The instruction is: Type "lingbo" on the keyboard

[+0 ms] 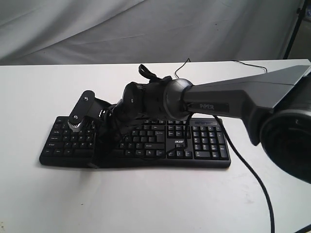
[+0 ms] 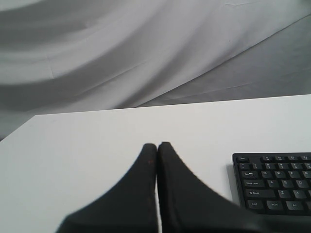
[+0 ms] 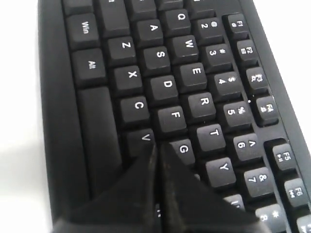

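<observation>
The black keyboard (image 1: 204,145) with white legends lies across the middle of the white table (image 1: 146,204). My right arm reaches over it from the right. The right gripper (image 3: 158,145) is shut with nothing in it, and its joined tips point down between the V and G keys, just above or on the keyboard (image 3: 194,77); contact cannot be told. In the exterior view this gripper (image 1: 101,148) hides the middle letter keys. My left gripper (image 2: 157,144) is shut and empty over bare table, left of the keyboard's (image 2: 277,182) left end. It does not show in the exterior view.
A thin black cable (image 1: 248,165) runs from my right arm over the keyboard's right part to the front edge. A grey cloth backdrop (image 1: 146,24) hangs behind the table. A black stand leg (image 1: 294,29) is at the far right.
</observation>
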`<control>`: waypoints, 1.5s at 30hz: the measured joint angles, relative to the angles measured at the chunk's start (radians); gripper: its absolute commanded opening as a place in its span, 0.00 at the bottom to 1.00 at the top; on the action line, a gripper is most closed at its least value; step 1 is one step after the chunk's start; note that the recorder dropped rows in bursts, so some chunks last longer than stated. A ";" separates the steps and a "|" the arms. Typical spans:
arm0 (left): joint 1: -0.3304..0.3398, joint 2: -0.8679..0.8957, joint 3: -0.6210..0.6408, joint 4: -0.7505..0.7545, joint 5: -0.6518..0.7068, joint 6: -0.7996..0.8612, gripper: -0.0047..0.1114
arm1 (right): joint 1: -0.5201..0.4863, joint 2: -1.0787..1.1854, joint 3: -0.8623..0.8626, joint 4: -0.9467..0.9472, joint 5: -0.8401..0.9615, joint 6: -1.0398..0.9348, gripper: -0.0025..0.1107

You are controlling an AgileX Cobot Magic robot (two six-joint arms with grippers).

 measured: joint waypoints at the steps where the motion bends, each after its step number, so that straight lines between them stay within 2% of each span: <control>1: 0.000 0.000 0.000 0.000 0.000 0.000 0.05 | 0.000 -0.010 0.000 0.000 0.002 0.000 0.02; 22: 0.000 0.000 0.000 0.000 0.000 0.000 0.05 | -0.117 -0.103 0.045 -0.029 0.035 -0.004 0.02; 45: 0.000 0.000 0.000 0.000 0.000 0.000 0.05 | -0.124 -0.078 0.088 0.022 -0.016 -0.052 0.02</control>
